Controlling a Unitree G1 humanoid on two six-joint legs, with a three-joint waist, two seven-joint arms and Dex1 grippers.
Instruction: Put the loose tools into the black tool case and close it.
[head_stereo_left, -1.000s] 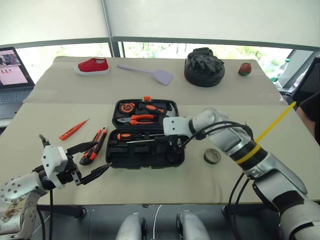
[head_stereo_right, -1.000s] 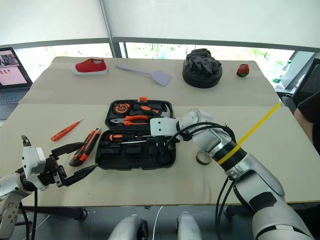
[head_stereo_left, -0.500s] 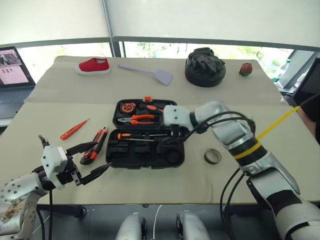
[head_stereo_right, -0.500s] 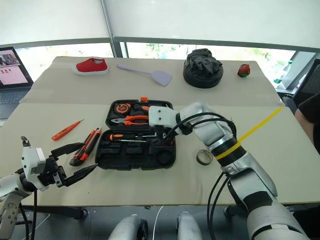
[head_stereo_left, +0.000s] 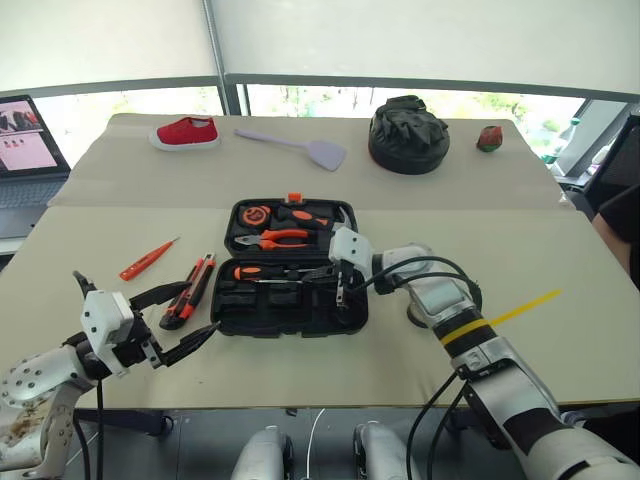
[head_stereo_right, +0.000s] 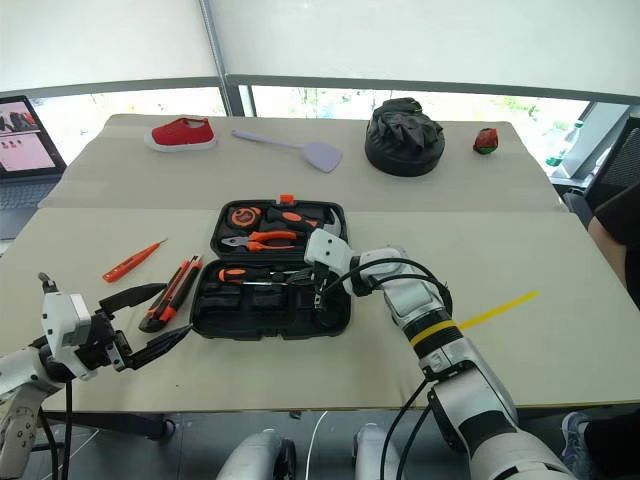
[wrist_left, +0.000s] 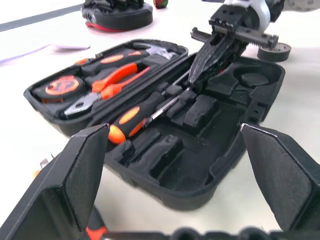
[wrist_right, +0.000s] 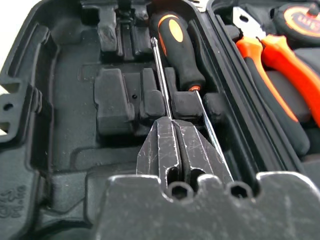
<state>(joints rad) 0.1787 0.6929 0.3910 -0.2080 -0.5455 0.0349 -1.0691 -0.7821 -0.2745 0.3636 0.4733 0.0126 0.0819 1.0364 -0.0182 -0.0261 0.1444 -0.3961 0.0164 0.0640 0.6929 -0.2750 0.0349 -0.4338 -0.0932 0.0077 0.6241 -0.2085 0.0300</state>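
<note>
I see the desk (head_stereo_left: 90, 240) spread wide under my cameras, and the black tool case (head_stereo_left: 290, 267) lies open at its middle, lid half away from me and tray half toward me. The lid half holds orange-handled pliers (head_stereo_left: 275, 238) and a round tape measure (head_stereo_left: 256, 214), with the orange latch at the far edge.

My right gripper (head_stereo_left: 338, 292) is down inside the tray half, near its right end, its fingers (wrist_right: 172, 147) pressed flat together. In the right wrist view a thin metal shaft runs out from their tips toward the far slots, so they appear to be pinching the slim screwdriver shaft (wrist_right: 160, 75) (I cannot make out its handle). Just beside it an orange and black screwdriver (head_stereo_left: 262, 271) lies seated lengthwise in its slot along the hinge side.

My left gripper (head_stereo_left: 172, 325) hovers off the near left corner of the case, fingers (wrist_left: 77, 172) spread wide and holding nothing; the case sits between and beyond them in the left wrist view.

Two loose tools lie on the desk left of the case: the utility knife (head_stereo_left: 188, 291) just beside it, close to my left fingers, and an orange screwdriver (head_stereo_left: 145, 259) farther left.

A roll of tape (head_stereo_left: 415, 312) sits right of the case, partly behind my right arm.
</note>
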